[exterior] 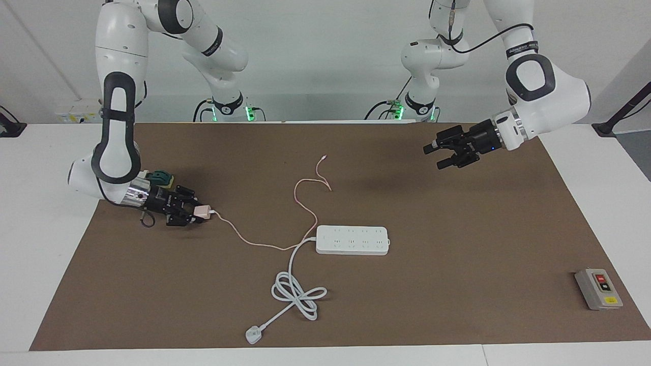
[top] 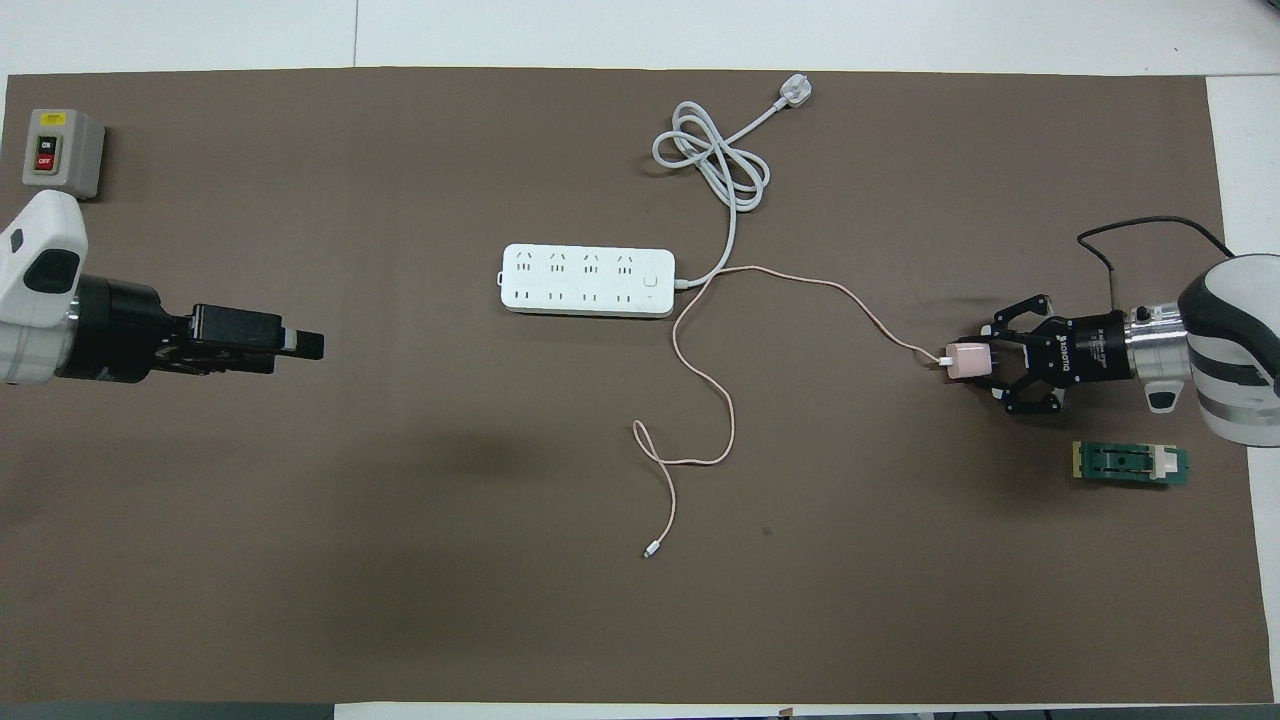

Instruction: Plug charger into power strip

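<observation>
Charger: the pink charger (exterior: 202,212) sits low over the brown mat at the left of the facing view, at the right arm's end of the tabletop (exterior: 46,244), gripped between the fingers of the right pincer (exterior: 196,213).
Right pincer: closed on the charger's body, slanting down and pointing toward the middle of the mat; in the overhead view it shows at the right of the frame (top: 975,360).
Cable: the thin pink cable (exterior: 300,203) runs from the charger across the mat, passes just beside the cord end of the power strip, then curls toward the robots and ends in a small connector in the upper middle of the facing view.
Power strip: the white power strip (exterior: 352,240) lies flat at the centre of the frame, sockets up, well apart from the charger.
Strip cord: its thick white cord (exterior: 297,292) leaves the end nearest the charger, loops in a loose knot in the lower middle of the facing view and ends in a white plug (exterior: 253,335) near the bottom edge of the mat.
Between charger and strip: only bare mat and the slack pink cable.
Left pincer: the left pincer (exterior: 441,155) hangs in the air over bare mat at the upper right of the facing view, fingers apart, holding nothing.
Other things: a small green block (top: 1130,463) lies just beside the right arm's wrist; a grey switch box (exterior: 598,289) with red and black buttons sits at the lower right of the facing view.
</observation>
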Available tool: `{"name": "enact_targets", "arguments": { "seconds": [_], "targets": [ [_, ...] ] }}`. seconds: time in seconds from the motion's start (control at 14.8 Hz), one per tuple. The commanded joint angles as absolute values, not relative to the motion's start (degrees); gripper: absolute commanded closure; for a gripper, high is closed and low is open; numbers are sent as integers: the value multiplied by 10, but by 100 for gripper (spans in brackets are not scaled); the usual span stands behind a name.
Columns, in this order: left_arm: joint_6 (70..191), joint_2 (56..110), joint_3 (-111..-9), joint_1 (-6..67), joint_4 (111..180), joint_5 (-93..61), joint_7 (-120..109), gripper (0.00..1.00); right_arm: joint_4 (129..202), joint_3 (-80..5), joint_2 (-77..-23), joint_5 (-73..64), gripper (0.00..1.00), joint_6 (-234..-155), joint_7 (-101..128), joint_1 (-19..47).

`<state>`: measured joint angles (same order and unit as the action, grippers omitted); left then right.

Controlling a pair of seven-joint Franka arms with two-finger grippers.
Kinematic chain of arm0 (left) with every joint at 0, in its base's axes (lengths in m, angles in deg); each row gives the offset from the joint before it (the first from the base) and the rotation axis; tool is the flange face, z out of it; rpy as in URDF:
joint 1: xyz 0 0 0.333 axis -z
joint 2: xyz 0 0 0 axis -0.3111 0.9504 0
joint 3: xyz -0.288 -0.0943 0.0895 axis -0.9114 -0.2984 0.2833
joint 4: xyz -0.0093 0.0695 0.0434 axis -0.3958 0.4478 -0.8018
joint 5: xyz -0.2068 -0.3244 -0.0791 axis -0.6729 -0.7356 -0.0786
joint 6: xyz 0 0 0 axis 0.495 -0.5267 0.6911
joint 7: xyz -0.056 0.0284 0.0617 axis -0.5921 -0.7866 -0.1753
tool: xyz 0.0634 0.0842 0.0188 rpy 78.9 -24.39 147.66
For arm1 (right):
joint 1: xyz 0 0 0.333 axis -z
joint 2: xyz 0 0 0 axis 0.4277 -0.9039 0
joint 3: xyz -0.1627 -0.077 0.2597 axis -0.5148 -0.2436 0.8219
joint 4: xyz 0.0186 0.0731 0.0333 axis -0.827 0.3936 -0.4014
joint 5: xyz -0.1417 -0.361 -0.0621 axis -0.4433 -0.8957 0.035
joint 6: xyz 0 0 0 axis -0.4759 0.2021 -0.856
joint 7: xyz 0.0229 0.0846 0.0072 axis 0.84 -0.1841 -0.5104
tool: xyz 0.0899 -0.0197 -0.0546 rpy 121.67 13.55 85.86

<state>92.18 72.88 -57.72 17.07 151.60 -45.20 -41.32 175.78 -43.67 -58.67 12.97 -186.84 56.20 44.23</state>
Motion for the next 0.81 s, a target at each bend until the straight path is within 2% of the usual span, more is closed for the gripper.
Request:
{"name": "enact_targets", "arguments": {
  "seconds": [0.0,0.47,0.75],
  "targets": [
    [920,728,-577,178,1541,-521,-435,0,1736,-433,-566,139,100,-1840,610,425],
    [868,742,-578,198,1598,-703,-510,0,1717,-433,-485,141,100,-1840,758,317],
    [835,782,-580,216,1593,-762,-545,0,1668,-433,-486,165,100,-1869,852,241]
  ]
}}
